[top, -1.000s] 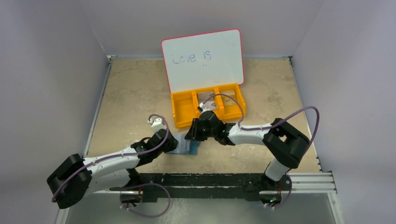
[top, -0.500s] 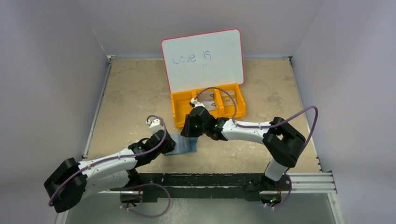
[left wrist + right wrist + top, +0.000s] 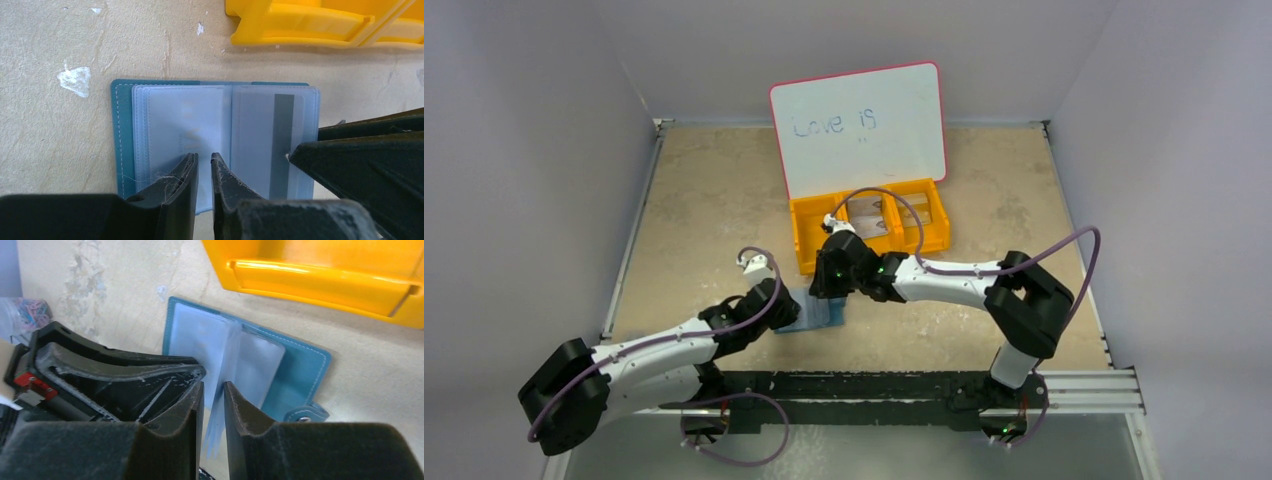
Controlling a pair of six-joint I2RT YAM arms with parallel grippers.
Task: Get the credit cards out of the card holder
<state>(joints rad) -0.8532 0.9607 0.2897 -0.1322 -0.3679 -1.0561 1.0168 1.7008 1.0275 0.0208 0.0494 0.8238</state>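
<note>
Centre of the overhead view: card holder point(image 3: 822, 312), a teal bifold, lies opened flat on the table point(image 3: 704, 220) with its pale blue plastic sleeves facing up. It sits just below the lower left corner of the orange bin point(image 3: 809, 248), near it but apart.

In the left wrist view a grey credit card point(image 3: 262, 145) with a dark stripe shows through the right-hand sleeve. The left-hand sleeve shows only a faint tan patch, too dim to identify. In the right wrist view the silver snap tab point(image 3: 302, 415) juts from the holder's lower right edge.

The left gripper point(image 3: 204, 172) reaches in from the lower left of the overhead view. Its fingers are closed to a narrow slit, and their tips are over the middle of the left-hand sleeve.

The right gripper point(image 3: 213, 400) comes in from the right and hangs over the holder. Its fingers are drawn close, with one upturned sleeve leaf standing between them. Whether the pads actually clamp that leaf cannot be told.

Behind the bin, a pink-rimmed whiteboard point(image 3: 859, 125) leans upright at the top centre of the overhead view.
</note>
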